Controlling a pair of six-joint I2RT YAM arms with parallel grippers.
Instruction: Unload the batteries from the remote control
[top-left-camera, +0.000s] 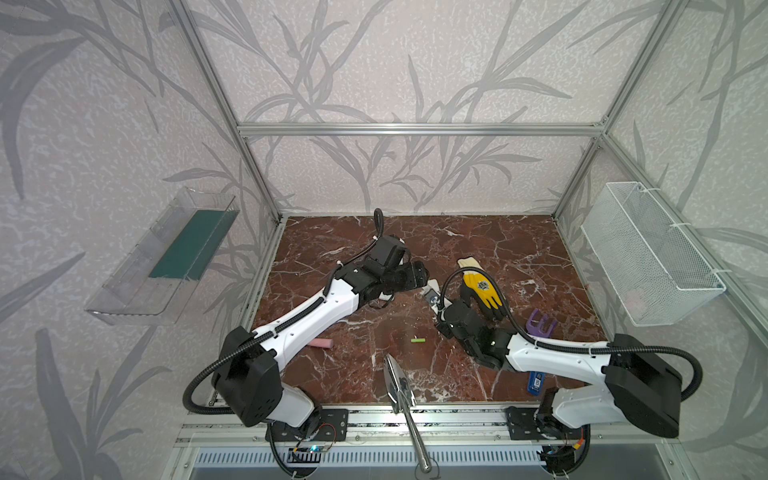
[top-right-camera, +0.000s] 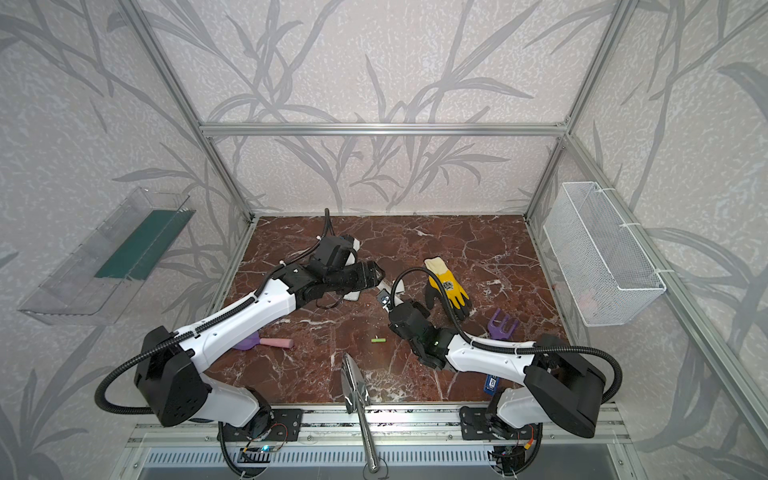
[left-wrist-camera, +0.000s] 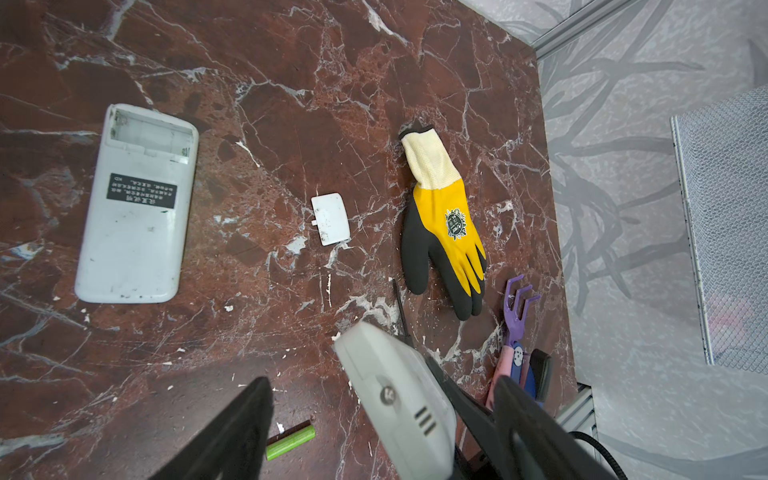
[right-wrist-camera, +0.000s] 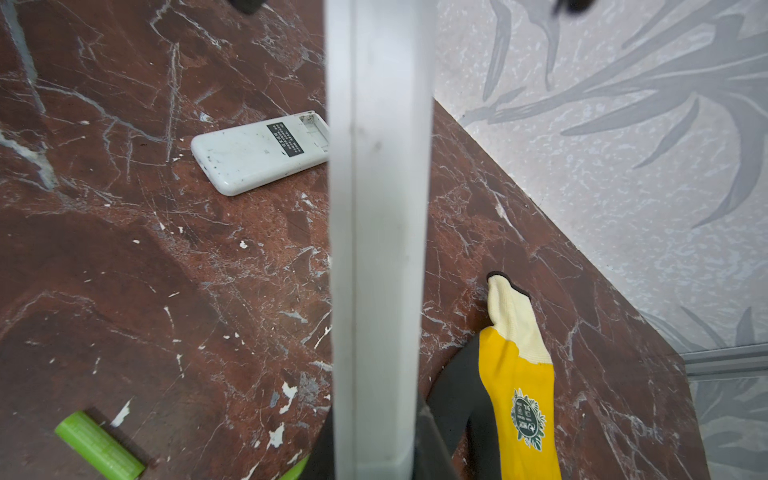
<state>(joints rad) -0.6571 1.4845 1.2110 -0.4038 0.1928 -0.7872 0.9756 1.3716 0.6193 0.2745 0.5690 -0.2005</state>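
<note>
Red-brown marble table (left-wrist-camera: 291, 104), cracked with thin white lines. One smooth lime green battery (top-left-camera: 417, 340) – a small round stick – lies loose on it, near the front middle. The right pincer (right-wrist-camera: 376, 457) pinches a slim white plastic remote (right-wrist-camera: 378, 208). The left pincer (left-wrist-camera: 382, 384) is spread, one black finger on each side of the remote's tip.

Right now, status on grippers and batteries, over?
Left gripper open around held remote. Right gripper shut on it. One green battery loose on table; flat remote bay empty, cover off. Glove beside, not in the way.
</note>
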